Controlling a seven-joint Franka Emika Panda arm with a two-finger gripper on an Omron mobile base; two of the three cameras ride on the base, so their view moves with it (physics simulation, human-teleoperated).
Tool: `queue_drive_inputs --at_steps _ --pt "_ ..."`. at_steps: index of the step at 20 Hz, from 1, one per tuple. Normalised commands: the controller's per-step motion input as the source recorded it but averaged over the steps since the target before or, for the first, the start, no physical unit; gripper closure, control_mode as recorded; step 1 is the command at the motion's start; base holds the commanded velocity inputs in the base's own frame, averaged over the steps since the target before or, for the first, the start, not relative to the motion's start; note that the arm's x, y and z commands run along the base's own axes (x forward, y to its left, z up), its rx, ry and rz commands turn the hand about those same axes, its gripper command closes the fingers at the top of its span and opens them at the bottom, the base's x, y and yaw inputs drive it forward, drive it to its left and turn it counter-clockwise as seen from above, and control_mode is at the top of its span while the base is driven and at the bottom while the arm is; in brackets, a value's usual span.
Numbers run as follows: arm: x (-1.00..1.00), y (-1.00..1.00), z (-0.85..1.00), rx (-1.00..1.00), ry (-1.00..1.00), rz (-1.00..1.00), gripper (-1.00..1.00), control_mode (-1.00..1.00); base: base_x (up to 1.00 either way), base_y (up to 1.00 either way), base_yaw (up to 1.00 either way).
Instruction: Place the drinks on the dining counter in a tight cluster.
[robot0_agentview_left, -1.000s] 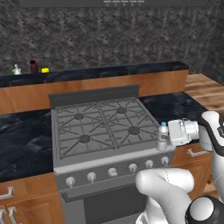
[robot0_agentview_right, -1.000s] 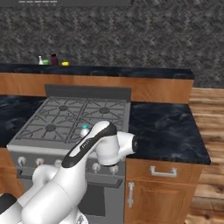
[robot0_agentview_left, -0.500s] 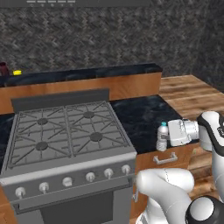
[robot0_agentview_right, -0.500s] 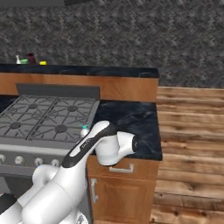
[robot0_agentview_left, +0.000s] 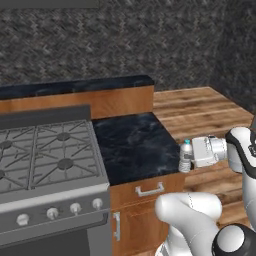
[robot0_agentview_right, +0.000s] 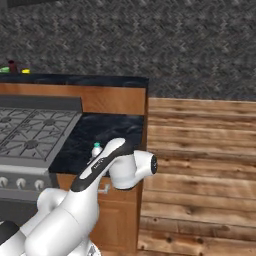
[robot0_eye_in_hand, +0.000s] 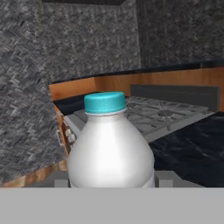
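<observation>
My gripper (robot0_agentview_left: 189, 160) is shut on a short clear bottle (robot0_agentview_left: 185, 156) with a light-blue cap, holding it upright in the air just off the front right corner of the lower counter. The same bottle (robot0_agentview_right: 96, 150) peeks out behind my forearm in the right base view. It sits large between the fingertips (robot0_eye_in_hand: 164, 178) in the hand view, as a white bottle (robot0_eye_in_hand: 111, 148). The dining counter (robot0_agentview_left: 75, 86) runs along the back with its wood riser. Far left on the dining counter (robot0_agentview_right: 75, 79) stands a dark maroon bottle (robot0_agentview_right: 12, 65) among small blurred items.
A gas stove (robot0_agentview_left: 45, 155) takes up the left. A black marble counter (robot0_agentview_left: 132, 142) over a wooden drawer (robot0_agentview_left: 149, 190) lies beside it. Wooden floor (robot0_agentview_left: 200, 107) opens to the right, with a dark stone wall (robot0_agentview_right: 200, 45) behind.
The whole picture has slid left, so the base has moved to the right; the stove now sits at the left edge. The gripper keeps its hold on the bottle.
</observation>
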Motion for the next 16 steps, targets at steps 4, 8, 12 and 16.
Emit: queue_drive_inputs --at_steps 4,8,12,16 --pt "0.0 0.0 0.0 0.0 0.0 0.0 1.0 1.0 0.17 -0.72 0.0" --pt "0.0 0.0 0.0 0.0 0.0 0.0 1.0 1.0 0.32 -0.65 0.01" --pt "0.0 0.0 0.0 0.0 0.0 0.0 1.0 1.0 0.43 -0.6 0.01" --pt "0.0 0.0 0.0 0.0 0.0 0.0 1.0 1.0 0.47 -0.56 0.03"
